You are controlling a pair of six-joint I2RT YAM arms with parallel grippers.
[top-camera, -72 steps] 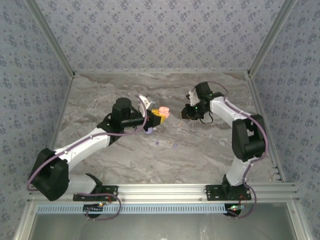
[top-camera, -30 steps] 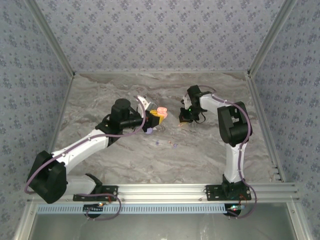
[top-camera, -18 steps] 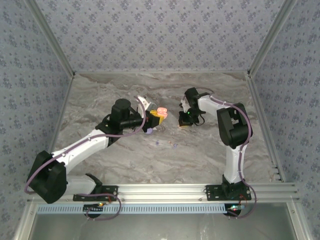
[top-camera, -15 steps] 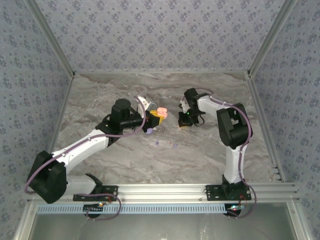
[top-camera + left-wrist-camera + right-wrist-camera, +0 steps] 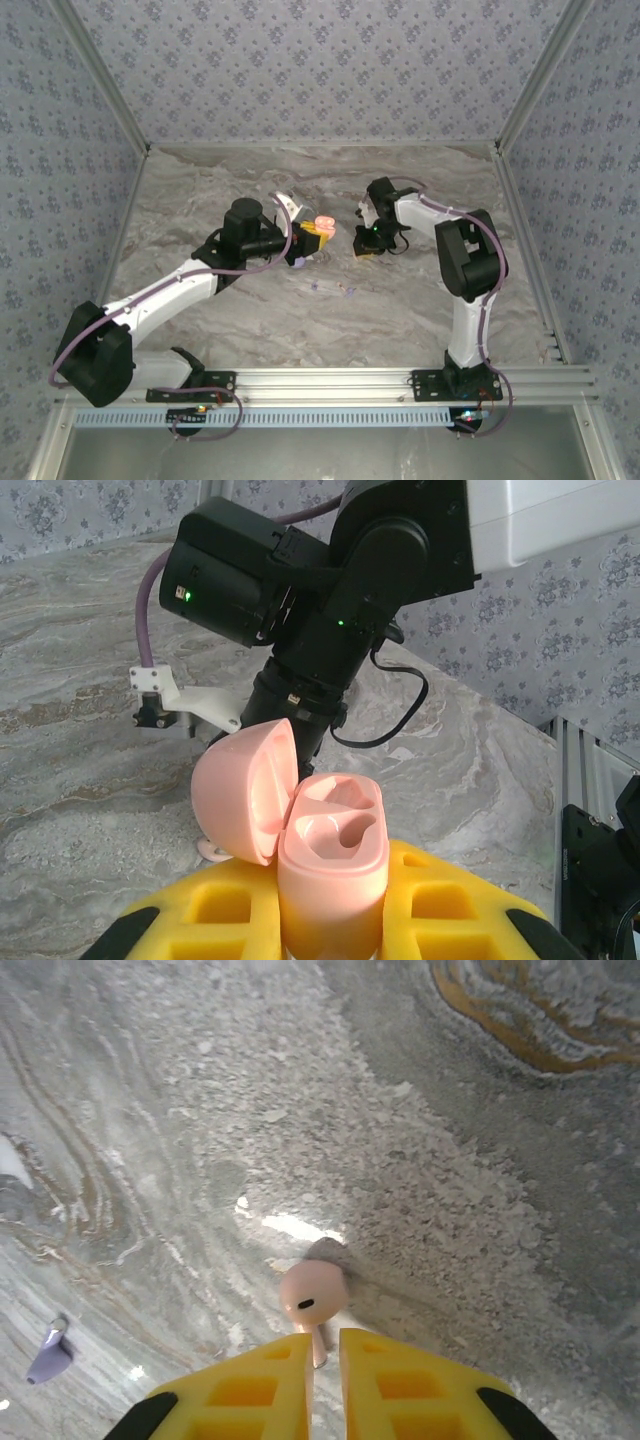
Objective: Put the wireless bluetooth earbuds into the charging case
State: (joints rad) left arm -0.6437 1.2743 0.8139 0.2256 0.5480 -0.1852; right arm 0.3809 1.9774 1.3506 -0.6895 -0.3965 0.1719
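Right wrist view: a pink earbud (image 5: 313, 1303) lay on the table; out of view, the left gripper pinched the open charging case (image 5: 330, 830). The right gripper (image 5: 325, 1340), barely parted (grip on stem unclear), could flick it away.

My left arm reaches to centre frame, left gripper (image 5: 310, 238) clamped on the charging case (image 5: 331, 852). My right arm bends leftward, right gripper (image 5: 366, 243) pointing down, its fingers barely parted.

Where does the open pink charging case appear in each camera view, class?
Top external: the charging case sits mid-table, at the left gripper's tip.
Left wrist: bottom centre, lid open to the left, between yellow fingers.
Right wrist: camera faces an earbud at the right gripper's tips.
Shared landmark: the marbled table.
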